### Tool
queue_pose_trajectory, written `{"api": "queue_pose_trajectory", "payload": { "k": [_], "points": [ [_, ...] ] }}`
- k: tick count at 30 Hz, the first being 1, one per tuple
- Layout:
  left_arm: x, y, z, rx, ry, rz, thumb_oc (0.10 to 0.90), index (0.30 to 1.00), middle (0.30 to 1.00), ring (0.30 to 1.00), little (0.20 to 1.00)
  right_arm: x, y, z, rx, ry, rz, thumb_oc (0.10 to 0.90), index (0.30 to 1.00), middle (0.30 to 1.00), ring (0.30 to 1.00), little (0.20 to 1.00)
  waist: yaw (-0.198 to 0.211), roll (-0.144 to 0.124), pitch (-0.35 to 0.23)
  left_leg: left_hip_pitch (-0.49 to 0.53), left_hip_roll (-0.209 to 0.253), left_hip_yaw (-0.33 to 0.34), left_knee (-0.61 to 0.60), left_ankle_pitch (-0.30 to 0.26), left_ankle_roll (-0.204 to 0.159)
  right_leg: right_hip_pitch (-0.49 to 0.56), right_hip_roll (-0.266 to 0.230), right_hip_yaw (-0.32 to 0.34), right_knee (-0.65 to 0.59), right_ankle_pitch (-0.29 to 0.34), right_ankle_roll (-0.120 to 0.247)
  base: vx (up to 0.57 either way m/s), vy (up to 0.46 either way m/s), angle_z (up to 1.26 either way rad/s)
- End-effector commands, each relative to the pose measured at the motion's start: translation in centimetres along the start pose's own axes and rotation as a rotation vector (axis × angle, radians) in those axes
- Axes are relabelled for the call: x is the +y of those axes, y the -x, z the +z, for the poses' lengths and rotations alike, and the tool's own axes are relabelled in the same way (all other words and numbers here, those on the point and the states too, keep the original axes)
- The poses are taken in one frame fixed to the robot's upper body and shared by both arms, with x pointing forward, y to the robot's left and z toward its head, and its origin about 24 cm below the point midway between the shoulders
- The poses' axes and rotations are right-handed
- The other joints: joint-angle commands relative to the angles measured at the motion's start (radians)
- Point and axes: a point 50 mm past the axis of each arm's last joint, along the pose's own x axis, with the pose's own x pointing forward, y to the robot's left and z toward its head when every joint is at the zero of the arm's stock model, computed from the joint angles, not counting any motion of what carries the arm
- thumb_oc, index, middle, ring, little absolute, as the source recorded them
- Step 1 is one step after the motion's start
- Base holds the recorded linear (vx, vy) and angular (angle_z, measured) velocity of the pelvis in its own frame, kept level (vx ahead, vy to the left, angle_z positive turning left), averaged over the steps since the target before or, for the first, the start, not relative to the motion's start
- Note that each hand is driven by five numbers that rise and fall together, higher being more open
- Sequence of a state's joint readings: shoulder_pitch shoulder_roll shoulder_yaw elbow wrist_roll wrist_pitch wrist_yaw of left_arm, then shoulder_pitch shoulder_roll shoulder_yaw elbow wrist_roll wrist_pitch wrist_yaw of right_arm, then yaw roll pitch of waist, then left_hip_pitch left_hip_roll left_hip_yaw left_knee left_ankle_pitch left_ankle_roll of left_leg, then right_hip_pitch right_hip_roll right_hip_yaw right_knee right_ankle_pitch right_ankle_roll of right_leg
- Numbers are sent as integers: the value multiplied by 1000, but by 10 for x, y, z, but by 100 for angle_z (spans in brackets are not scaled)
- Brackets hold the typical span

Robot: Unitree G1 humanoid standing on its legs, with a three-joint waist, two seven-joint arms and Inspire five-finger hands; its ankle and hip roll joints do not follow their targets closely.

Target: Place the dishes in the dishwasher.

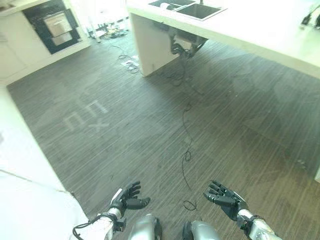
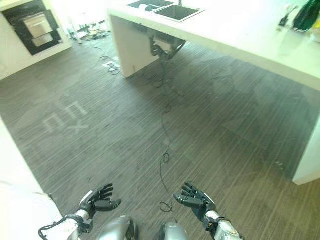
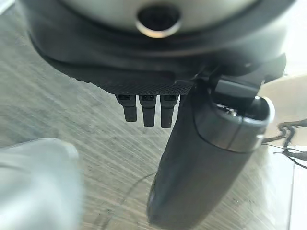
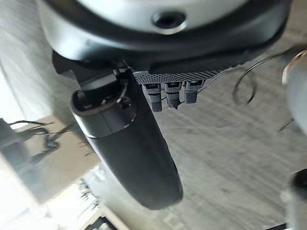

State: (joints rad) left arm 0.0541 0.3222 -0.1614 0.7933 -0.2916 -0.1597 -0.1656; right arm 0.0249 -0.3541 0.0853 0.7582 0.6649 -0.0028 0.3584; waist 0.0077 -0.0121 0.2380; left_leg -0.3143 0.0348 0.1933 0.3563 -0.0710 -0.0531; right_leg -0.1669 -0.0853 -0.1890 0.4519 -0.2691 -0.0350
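Note:
My left hand (image 1: 126, 196) hangs low at the lower left over the dark striped floor, fingers relaxed and spread, holding nothing. My right hand (image 1: 224, 199) hangs at the lower right, palm inward, also open and empty. The left wrist view shows the left hand (image 3: 201, 158) with its thumb out and fingers straight. The right wrist view shows the right hand (image 4: 129, 143) the same way. A sink (image 1: 192, 9) is set in the white counter (image 1: 260, 30) far ahead. A white dish (image 2: 143, 7) seems to lie in its left basin.
A white counter edge (image 1: 22, 165) runs along my left. A dark built-in oven (image 1: 52, 25) stands at the far left in pale cabinets. Pipes and cables (image 1: 180, 47) hang under the sink. Dark items (image 2: 305, 15) stand on the counter at far right.

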Motion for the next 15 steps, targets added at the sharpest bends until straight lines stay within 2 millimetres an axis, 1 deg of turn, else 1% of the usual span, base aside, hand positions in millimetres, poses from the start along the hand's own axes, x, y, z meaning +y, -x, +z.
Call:
{"api": "queue_pose_trajectory", "payload": {
  "k": [1, 2, 3, 4, 5, 6, 7, 8, 9, 10, 11, 12, 13, 15],
  "points": [
    [4, -1, 34, -184, -11, -48, 800, 900, 900, 900, 900, 13, -1, 40, -194, 99, 102, 800, 900, 900, 900, 900, 7, 41, -24, -28, 100, -19, -56, 28, -16, 179, 51, -6, -152, -7, 98, 441, 252, -9],
    [3, 0, 33, -188, -15, -53, 800, 900, 900, 900, 900, 11, 0, 39, -195, 89, 100, 800, 900, 900, 900, 900, 5, 36, -26, -45, 118, -21, -56, 10, -30, 203, 37, -13, -152, -31, 105, 517, 328, -2],
    [3, 1, 30, -182, -13, -46, 800, 900, 900, 900, 900, 11, 1, 38, -195, 82, 97, 800, 900, 900, 900, 900, 2, 35, -29, -51, 136, 5, -56, 5, -34, 225, 23, -33, -152, -46, 112, 509, 350, -9],
    [4, 1, 29, -175, -4, -39, 800, 900, 900, 900, 900, 12, 1, 38, -193, 74, 97, 800, 900, 900, 900, 900, 2, 36, -35, -45, 145, 25, -56, 9, -33, 241, 12, -46, -152, -52, 119, 393, 365, 6],
    [5, 2, 28, -176, 10, -29, 800, 900, 900, 900, 900, 13, -1, 36, -192, 60, 101, 800, 900, 900, 900, 900, 8, 42, -40, -39, 153, 45, -56, 29, -22, 254, 8, -54, -152, -48, 126, 459, 374, 9],
    [6, 2, 26, -169, 35, -24, 800, 900, 900, 900, 900, 14, -2, 34, -190, 37, 105, 800, 900, 900, 900, 900, 22, 42, -54, -27, 128, 25, -56, 22, -12, 296, 3, -42, -152, -64, 134, 470, 320, 14],
    [8, 2, 28, -173, 33, -30, 800, 900, 900, 900, 900, 16, -2, 33, -197, 28, 101, 800, 900, 900, 900, 900, 30, 39, -63, -19, 113, 31, -56, 12, 1, 334, -1, -50, -152, -73, 138, 547, 290, -1],
    [10, 2, 34, -195, 2, -41, 800, 900, 900, 900, 900, 18, -2, 33, -210, 23, 96, 800, 900, 900, 900, 900, 32, 33, -76, -3, 97, 46, -56, -4, 21, 372, -13, -70, -152, -32, 151, 441, 228, -11],
    [10, 2, 39, -213, -30, -56, 800, 900, 900, 900, 900, 20, -3, 35, -230, 22, 94, 800, 900, 900, 900, 900, 26, 30, -85, 14, 78, 44, -56, -21, 40, 399, -20, -77, -152, 50, 172, 451, 284, -9],
    [9, 1, 45, -231, -70, -74, 800, 900, 900, 900, 900, 22, -3, 39, -260, 16, 91, 800, 900, 900, 900, 900, 10, 31, -89, 36, 47, 25, -56, -44, 66, 402, -23, -64, -103, 169, 201, 468, 350, 23],
    [10, -2, 57, -264, -100, -81, 800, 900, 900, 900, 900, 28, -4, 42, -291, -2, 85, 800, 900, 900, 900, 900, -10, 26, -87, 62, -7, -2, -56, -72, 106, 297, -14, -5, 135, 295, 244, 380, 301, 58],
    [10, -3, 61, -270, -107, -78, 800, 900, 900, 900, 900, 29, -4, 42, -293, -4, 86, 800, 900, 900, 900, 900, -14, 30, -85, 72, -14, -9, -56, -80, 112, 265, -12, 4, 199, 326, 248, 309, 234, 125],
    [10, -5, 68, -281, -125, -70, 800, 900, 900, 900, 900, 31, -6, 41, -287, -9, 90, 800, 900, 900, 900, 900, -22, 36, -80, 94, -25, -19, -56, -97, 122, 193, -12, 13, 279, 348, 244, 229, 98, 118],
    [10, -6, 74, -300, -128, -64, 800, 900, 900, 900, 900, 33, -7, 37, -273, -9, 103, 800, 900, 900, 900, 900, -43, 42, -65, 130, -34, -36, -56, -111, 128, 110, 26, 0, 264, 305, 226, 273, 21, 46]
  ]
}}
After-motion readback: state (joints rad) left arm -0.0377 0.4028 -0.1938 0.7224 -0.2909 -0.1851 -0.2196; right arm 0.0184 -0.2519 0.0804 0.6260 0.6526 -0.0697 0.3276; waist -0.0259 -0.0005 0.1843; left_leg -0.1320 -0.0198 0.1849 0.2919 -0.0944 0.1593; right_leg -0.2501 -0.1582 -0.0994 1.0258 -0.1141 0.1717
